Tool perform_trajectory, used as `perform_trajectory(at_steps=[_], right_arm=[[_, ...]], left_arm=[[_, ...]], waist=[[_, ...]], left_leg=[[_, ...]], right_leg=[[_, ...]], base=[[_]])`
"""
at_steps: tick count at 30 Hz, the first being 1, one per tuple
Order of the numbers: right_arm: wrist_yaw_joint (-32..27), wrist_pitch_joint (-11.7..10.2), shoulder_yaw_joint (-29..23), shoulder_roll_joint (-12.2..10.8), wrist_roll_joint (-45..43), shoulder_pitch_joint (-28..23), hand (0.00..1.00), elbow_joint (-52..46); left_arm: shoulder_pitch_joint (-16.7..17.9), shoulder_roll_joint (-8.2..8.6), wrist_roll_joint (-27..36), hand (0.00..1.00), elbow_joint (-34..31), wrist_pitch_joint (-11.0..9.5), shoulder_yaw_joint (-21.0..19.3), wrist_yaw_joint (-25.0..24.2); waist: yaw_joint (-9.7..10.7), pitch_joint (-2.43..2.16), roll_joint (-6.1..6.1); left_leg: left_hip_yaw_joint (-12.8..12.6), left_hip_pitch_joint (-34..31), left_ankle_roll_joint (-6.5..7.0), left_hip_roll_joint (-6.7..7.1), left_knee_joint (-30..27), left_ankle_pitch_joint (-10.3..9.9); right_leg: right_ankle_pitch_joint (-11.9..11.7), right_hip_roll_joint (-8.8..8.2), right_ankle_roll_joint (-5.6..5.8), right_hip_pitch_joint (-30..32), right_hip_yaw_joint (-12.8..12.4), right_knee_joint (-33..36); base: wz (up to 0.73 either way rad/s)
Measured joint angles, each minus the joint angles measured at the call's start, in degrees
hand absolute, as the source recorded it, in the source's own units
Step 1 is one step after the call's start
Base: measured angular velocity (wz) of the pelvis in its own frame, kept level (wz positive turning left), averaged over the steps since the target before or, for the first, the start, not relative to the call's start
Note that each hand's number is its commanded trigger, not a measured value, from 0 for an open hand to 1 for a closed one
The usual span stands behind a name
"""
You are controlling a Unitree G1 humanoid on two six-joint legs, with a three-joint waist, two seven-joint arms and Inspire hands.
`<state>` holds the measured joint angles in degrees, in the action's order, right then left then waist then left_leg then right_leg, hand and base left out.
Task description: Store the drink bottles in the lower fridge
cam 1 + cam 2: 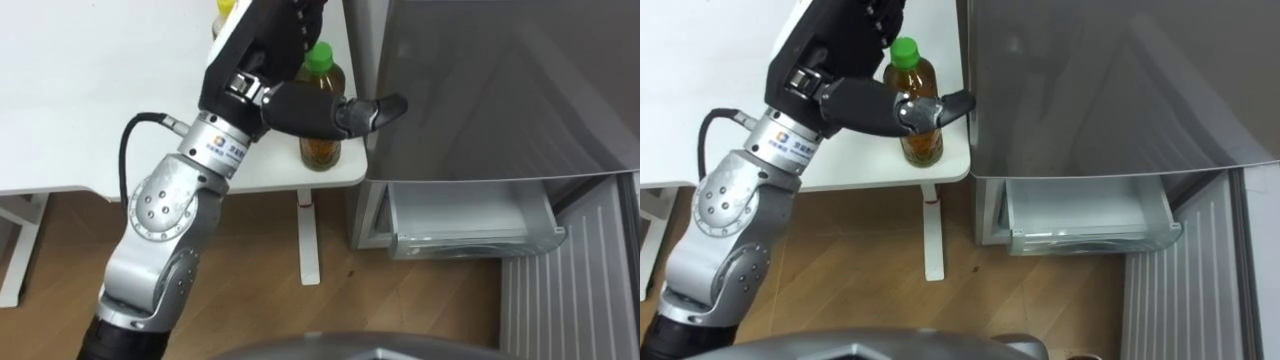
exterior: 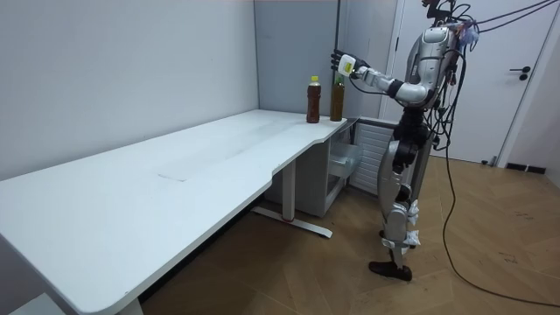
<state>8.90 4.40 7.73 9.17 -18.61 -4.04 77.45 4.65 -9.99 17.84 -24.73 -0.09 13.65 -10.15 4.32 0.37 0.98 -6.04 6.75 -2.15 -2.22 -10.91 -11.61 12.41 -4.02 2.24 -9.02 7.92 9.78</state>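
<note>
Green-capped bottle [image 1: 321, 152] of amber tea is standing upright at the table's [image 1: 80, 100] corner beside the fridge [image 1: 500, 90]; left hand [image 1: 300, 108] is hovering spread, thumb stretching straight across its front, gripping nothing.

place: office-like test room | long white desk [image 2: 175, 166] | grey fridge [image 1: 480, 90] | bare wall [image 2: 122, 79] | wood floor [image 2: 490, 262]

Green-capped amber bottle [image 1: 322, 150], white table [image 1: 80, 100]

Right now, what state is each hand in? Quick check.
Left hand: open, thumb straight across the front of the green-capped bottle, not closed on it.
Right hand: cannot be told.
</note>
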Motion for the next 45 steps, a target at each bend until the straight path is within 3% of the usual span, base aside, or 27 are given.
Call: perform_trajectory(at_steps=[14,29,36,45], right_arm=[[0.0,-0.1,0.0,0.0,0.0,0.0,0.0,0.1],[-0.3,0.5,0.0,0.0,0.1,-0.2,0.0,0.6],[-0.7,0.6,-0.1,0.0,0.1,-0.3,0.0,0.7],[-1.2,0.6,0.0,0.0,0.1,-0.2,0.0,0.7]], left_arm=[[-0.1,-0.03,0.0,0.0,0.0,0.0,-0.1,0.0],[0.0,-0.07,0.0,0.0,0.2,0.0,0.1,0.0],[0.0,-0.11,-0.1,0.0,4.5,-0.3,-0.7,0.1],[0.0,-0.08,-2.4,0.0,5.3,-0.3,-2.4,1.2]], waist=[[0.0,0.15,-0.72],[0.1,0.22,-0.62],[0.1,0.24,-0.64],[-0.3,0.27,-0.81]], left_leg=[[0.0,0.0,0.0,0.0,0.0,0.0],[0.0,0.0,0.0,0.0,0.1,0.0],[0.0,-0.1,0.0,0.0,0.0,0.0],[0.0,-0.1,0.0,0.0,0.0,0.0]], right_leg=[[0.0,0.0,0.0,0.0,0.0,-0.1],[0.0,0.0,0.01,0.0,0.0,-0.1],[0.0,0.0,0.01,0.1,0.0,-0.2],[0.0,0.0,0.01,0.1,0.0,-0.1]], base=[[0.0],[0.0],[0.0],[0.0]])
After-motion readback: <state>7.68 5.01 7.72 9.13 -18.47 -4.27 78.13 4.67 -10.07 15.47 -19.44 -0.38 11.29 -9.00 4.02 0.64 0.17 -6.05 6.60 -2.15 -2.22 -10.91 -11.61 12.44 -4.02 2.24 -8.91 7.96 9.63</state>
